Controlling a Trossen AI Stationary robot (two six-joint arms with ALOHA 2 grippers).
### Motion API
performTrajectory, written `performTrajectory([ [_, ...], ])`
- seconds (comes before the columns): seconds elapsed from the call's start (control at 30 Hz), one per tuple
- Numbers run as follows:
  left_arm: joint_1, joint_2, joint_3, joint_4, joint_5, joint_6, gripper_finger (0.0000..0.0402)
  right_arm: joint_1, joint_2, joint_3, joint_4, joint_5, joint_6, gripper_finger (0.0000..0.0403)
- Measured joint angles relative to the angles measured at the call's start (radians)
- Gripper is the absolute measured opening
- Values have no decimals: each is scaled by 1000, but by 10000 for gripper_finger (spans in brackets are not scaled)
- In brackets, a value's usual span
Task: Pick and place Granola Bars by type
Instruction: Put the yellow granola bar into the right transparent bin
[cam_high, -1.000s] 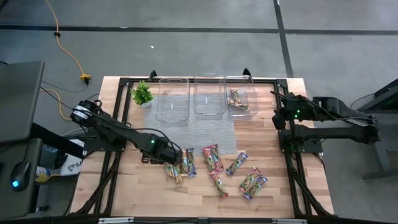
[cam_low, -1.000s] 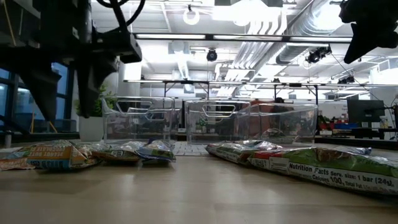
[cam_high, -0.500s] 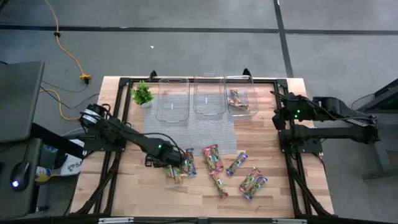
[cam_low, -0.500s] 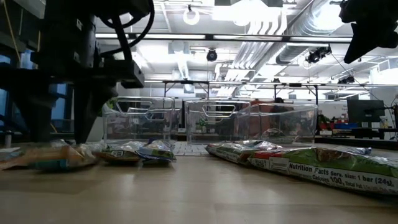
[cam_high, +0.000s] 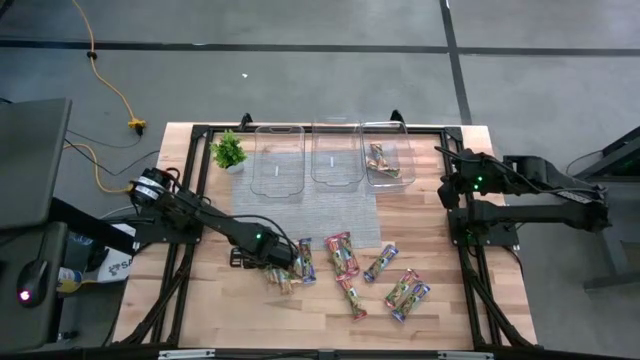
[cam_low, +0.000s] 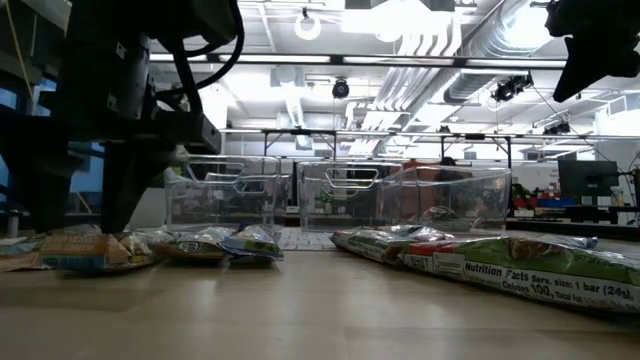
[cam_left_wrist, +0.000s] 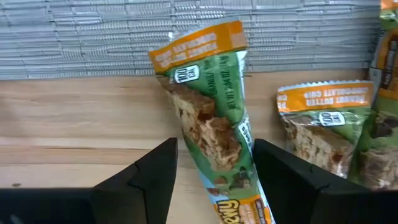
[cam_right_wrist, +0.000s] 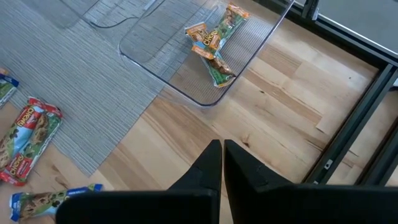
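Step in hand: picking a green bar (cam_left_wrist: 214, 140) from the loose group near the table's (cam_high: 200, 310) front-left part
Left gripper (cam_left_wrist: 214, 180): low over the table, jaws spread to either side of that bar, not yet pinching it
Right gripper (cam_right_wrist: 222, 163): waiting above the table's right edge, jaws pressed together
Granola Bars (cam_high: 345, 265): scattered across the front half of the table; two green ones already lie in the right tub (cam_high: 403, 150)
Other tubs: left tub (cam_high: 277, 160) and middle tub (cam_high: 335, 155) at the back edge look empty
Next move: likely close on the bar, lift, carry it to the right tub with the matching green ones

Left gripper (cam_left_wrist: 211, 168) low, fingers apart (right gripper (cam_right_wrist: 222, 165) closed)
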Motion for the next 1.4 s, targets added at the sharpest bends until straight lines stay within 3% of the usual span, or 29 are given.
performTrajectory([
  [0.97,0,6,0,21,-31,28,100,0,0,0,0,0,-6,0],
  [1.13,0,-37,-1,31,-44,45,77,0,0,0,0,0,-5,0],
  [1.4,21,-181,39,3,-171,84,40,0,0,0,0,0,-5,0],
])
